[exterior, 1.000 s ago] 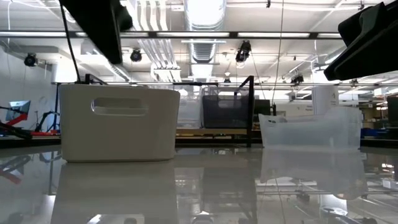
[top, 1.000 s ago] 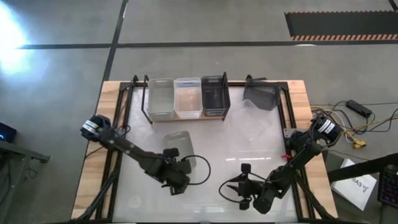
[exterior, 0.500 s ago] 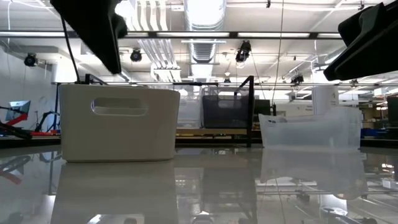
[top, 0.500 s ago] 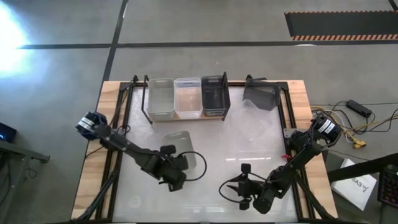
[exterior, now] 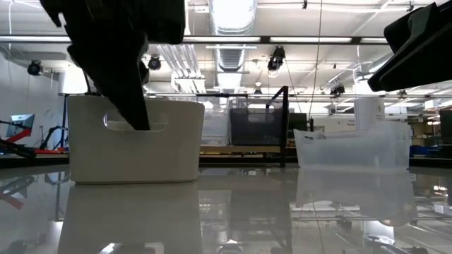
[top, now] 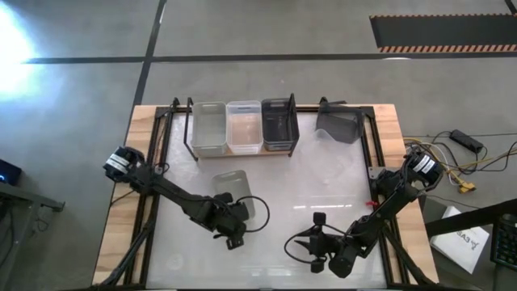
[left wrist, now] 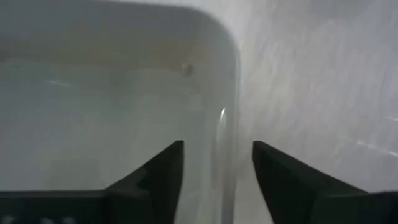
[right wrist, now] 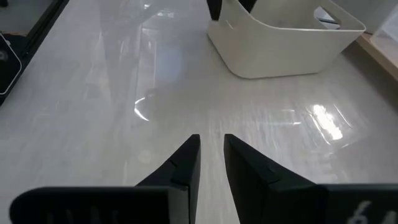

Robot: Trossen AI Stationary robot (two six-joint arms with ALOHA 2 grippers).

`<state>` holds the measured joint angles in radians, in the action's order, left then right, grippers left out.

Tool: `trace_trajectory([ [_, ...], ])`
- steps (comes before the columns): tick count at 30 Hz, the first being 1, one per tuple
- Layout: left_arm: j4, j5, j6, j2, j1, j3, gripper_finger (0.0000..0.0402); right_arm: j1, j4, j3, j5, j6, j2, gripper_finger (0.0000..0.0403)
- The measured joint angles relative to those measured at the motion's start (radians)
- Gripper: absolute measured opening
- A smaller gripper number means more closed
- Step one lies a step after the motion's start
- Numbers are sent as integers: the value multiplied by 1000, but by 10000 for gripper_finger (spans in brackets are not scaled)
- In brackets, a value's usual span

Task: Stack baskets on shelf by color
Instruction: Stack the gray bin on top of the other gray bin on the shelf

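The left gripper [top: 233, 234] is positioned at the near end of a whitish basket [top: 233, 194] standing on the tabletop [top: 323, 186]. Compared with a second ago, the gripper has been lowered to the basket's rim and its fingers [left wrist: 163, 173] have been spread apart. In the left wrist view the rim wall is seen between the two fingers, one inside the basket and one outside. No contact is visible, so the basket is not yet held. In the low view the gripper now hangs in front of the basket's handle slot; half a second ago it was above the rim.

The change is judged to be the approach for a grasp. Closure on the rim is required next, followed by a lift to the shelf [top: 242, 152].

On the shelf, three baskets stand side by side: a light grey one [top: 209, 128], a clear one [top: 244, 126] and a dark one [top: 279, 124]. Another clear basket [top: 338, 124] lies tilted on the tabletop to the right of the shelf. The matching place for the whitish basket is taken to be the light grey one.

The right gripper [right wrist: 211, 155] waits low over the near tabletop, its fingers slightly apart and empty.
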<state>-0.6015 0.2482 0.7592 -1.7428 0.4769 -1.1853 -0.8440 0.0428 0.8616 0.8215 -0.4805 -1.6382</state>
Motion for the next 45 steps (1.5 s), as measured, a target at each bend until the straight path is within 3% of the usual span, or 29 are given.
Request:
trace_trajectory([
  [7, -15, -7, -28, -59, 1, -11, 30, 0, -1, 0, 0, -8, 0, 68],
  [9, -20, -7, -37, -59, 1, -24, 9, 0, -1, 0, 0, -9, 0, 69],
  [18, -325, 37, -60, -56, 22, -189, 0, 0, -1, 0, 0, -10, 0, 64],
  [26, -405, 80, -63, -56, 35, -242, 0, 0, -2, 0, 0, -10, 0, 70],
  [45, -859, 369, -60, -56, 114, -552, 0, 0, -2, 0, 0, -10, 0, 68],
])
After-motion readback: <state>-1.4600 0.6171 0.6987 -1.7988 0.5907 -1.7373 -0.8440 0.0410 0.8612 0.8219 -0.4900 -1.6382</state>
